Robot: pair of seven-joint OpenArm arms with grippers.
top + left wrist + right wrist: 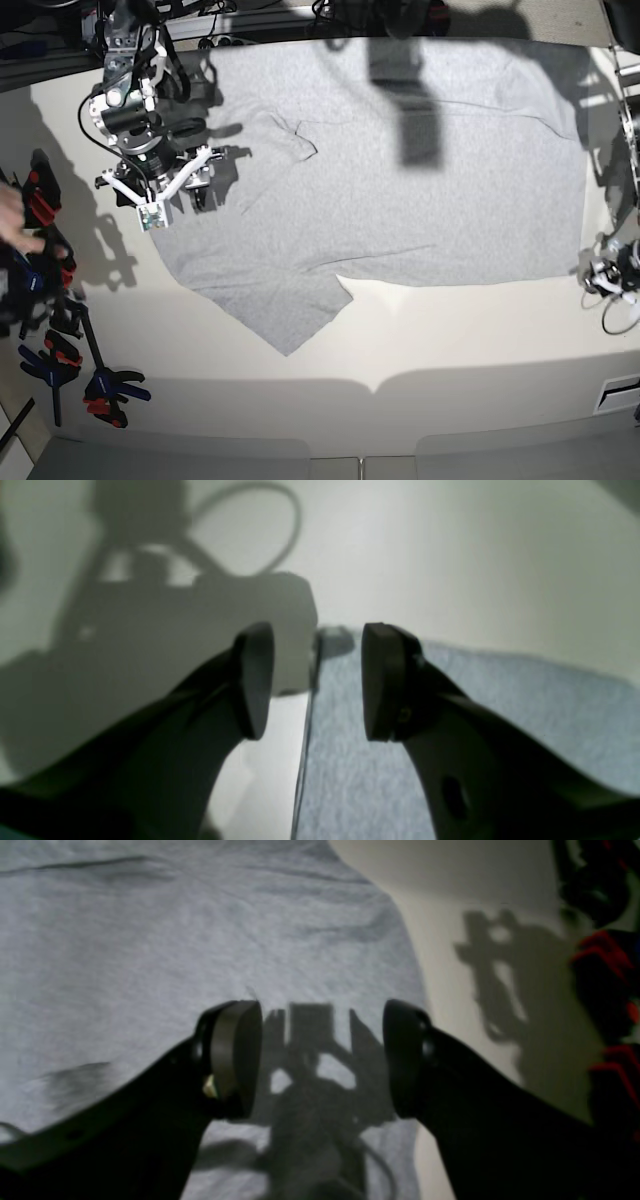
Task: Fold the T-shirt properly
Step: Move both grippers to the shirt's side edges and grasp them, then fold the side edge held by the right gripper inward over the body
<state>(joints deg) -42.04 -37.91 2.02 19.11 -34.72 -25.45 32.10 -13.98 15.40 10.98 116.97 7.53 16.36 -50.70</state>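
Item: one large light heather-grey short-sleeved cotton T-shirt (pixel 400 190), spread flat and plain side up across the far half of the pale matte tabletop (pixel 400 350), hem toward the right edge, one sleeve pointing near at lower centre-left. You will find it soft, light and limp; judged from the low creases near the collar, it will drape and slide rather than hold a shape, so expect it to sag from any single pinch. Take it by a doubled seam, hem corner or sleeve edge, not by the flat middle. Right gripper (pixel 322 1057): at the scene's far left, hovering over the shirt's shoulder end close to the cloth's edge, jaws spread wide, nothing between them. Left gripper (pixel 317 680): at the right edge of the table, poised directly above the hem line, jaws parted and empty, one pad over bare table, the other over cloth. Also present: a cluster of red-and-black spring clamps (pixel 50 300) lying on the table at the near left.
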